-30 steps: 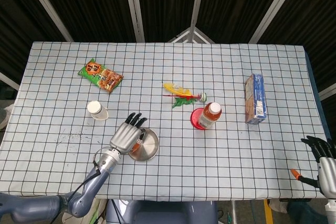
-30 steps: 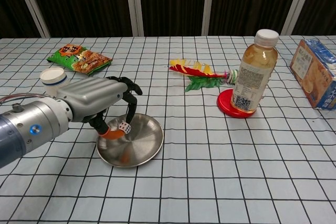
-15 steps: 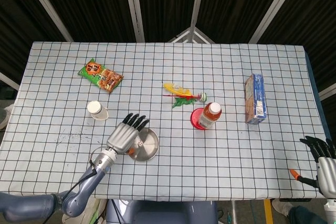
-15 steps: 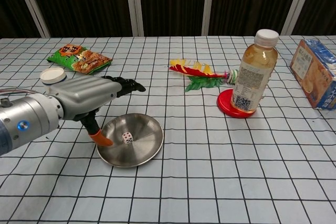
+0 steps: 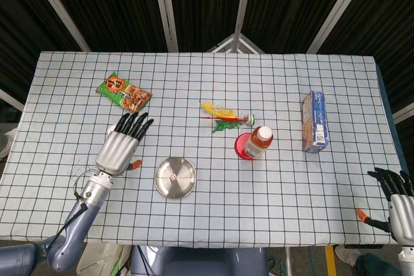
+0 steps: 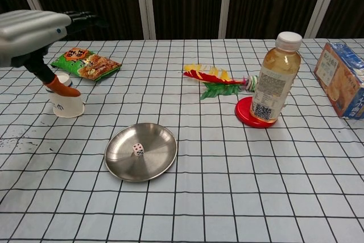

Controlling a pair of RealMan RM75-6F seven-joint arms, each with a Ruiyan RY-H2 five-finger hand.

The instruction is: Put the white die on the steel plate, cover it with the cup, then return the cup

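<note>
The white die point(image 6: 137, 149) lies inside the steel plate point(image 6: 159, 160), a little left of the plate's middle, at lower centre-left of the chest view, so the first step of the task reads as done and the cup step is the one in hand. The cup point(image 6: 67, 105) stands on the tabletop point(image 6: 227, 197) to the upper left of the plate, well apart from it; in the chest view it looks upside down and sits just under the orange-tipped thumb of the left hand point(image 5: 121, 146). That hand hovers over the cup with its fingers stretched out and apart, holding nothing; whether the thumb tip touches the cup I cannot tell. The right hand point(image 5: 396, 200) sits at the lower right edge of the head view, off the tabletop, fingers spread and empty. The next move, as I judge it, calls for the left hand to lower around the cup, close on its wall, lift it, carry it to the plate and set it mouth-down over the die without knocking the die off the shallow plate.
</note>
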